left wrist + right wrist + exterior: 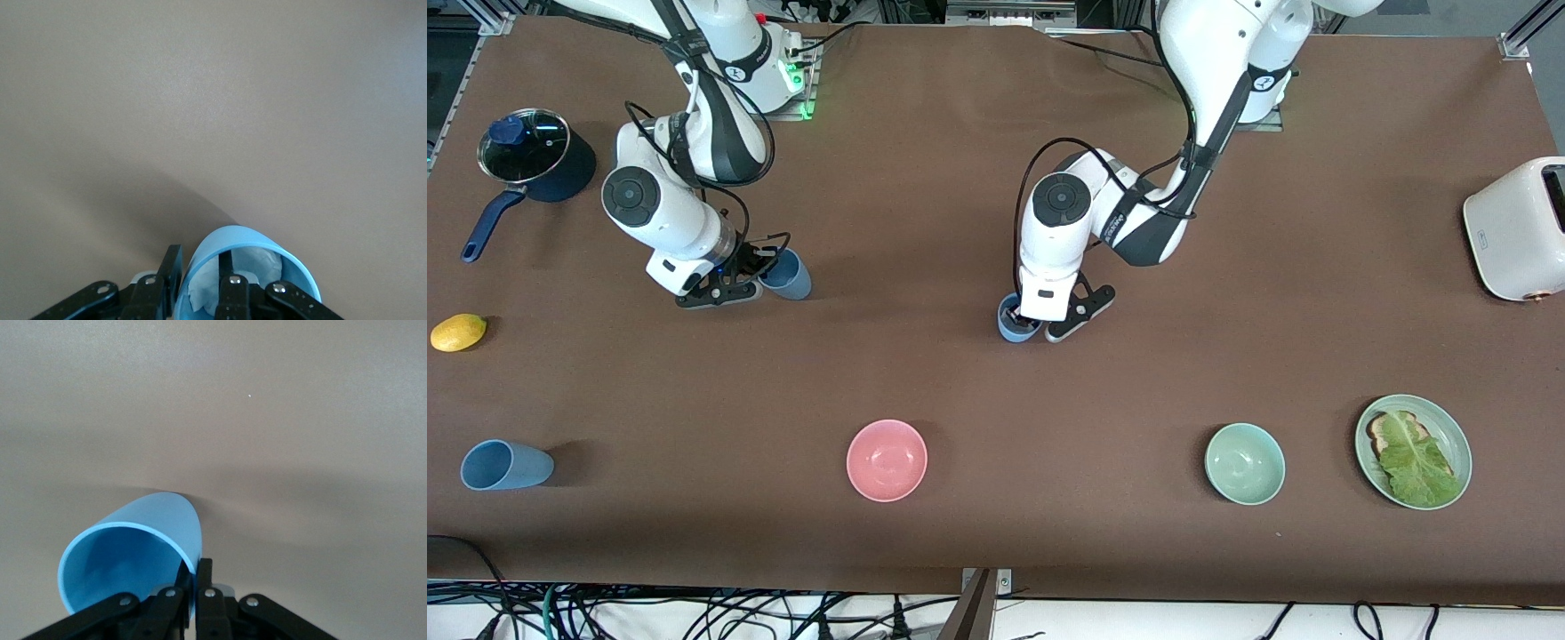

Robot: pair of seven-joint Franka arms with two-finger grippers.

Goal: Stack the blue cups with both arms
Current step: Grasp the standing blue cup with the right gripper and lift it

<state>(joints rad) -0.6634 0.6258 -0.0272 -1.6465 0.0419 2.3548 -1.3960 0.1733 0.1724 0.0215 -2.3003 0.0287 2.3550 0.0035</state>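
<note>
Blue cups sit pinched or straddled by the rim: right end effector clenched on one cup, left end effector part open around the rim of another mid-table. Such thin-wall grips could slip or tilt during stacking.

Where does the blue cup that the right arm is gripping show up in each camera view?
Front view: the right gripper pinches the blue cup near the saucepan's end of the table.
Left wrist view: not in it.
Right wrist view: low, tilted, rim pinched.
Shared landmark: the brown table.
</note>
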